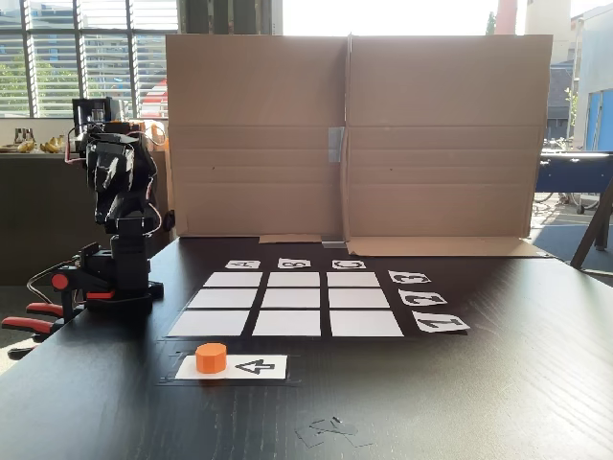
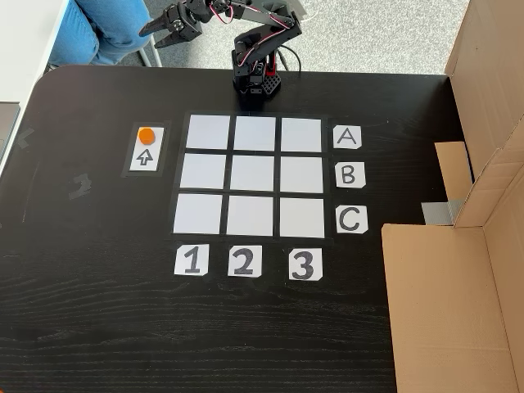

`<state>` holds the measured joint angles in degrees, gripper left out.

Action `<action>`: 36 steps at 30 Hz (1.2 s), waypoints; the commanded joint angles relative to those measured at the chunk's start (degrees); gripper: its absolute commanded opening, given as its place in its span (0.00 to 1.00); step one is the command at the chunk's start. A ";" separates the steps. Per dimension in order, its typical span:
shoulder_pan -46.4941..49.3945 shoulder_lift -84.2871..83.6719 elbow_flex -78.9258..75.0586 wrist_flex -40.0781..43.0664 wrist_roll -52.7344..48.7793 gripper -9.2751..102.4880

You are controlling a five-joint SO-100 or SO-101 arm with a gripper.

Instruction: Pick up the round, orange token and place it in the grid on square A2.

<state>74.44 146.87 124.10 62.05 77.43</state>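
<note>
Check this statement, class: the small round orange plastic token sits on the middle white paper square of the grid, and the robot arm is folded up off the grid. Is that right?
Not quite. The small round orange plastic token sits on the white card with the black arrow, beside the grid, as the fixed view from above shows. The arm is indeed folded up off the grid.

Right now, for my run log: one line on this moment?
token on arrow card | A2 empty | gripper away from token, off table edge
</note>
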 commanded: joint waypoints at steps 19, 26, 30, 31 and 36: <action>-6.77 -40.61 -44.38 21.88 9.49 0.38; -9.49 -53.35 -53.70 24.96 12.66 0.40; -11.95 -58.62 -56.87 25.22 14.50 0.42; -12.66 -59.68 -57.48 25.40 14.85 0.42; -17.23 -63.72 -57.92 25.93 16.52 0.44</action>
<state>58.97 83.85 68.55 87.54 93.08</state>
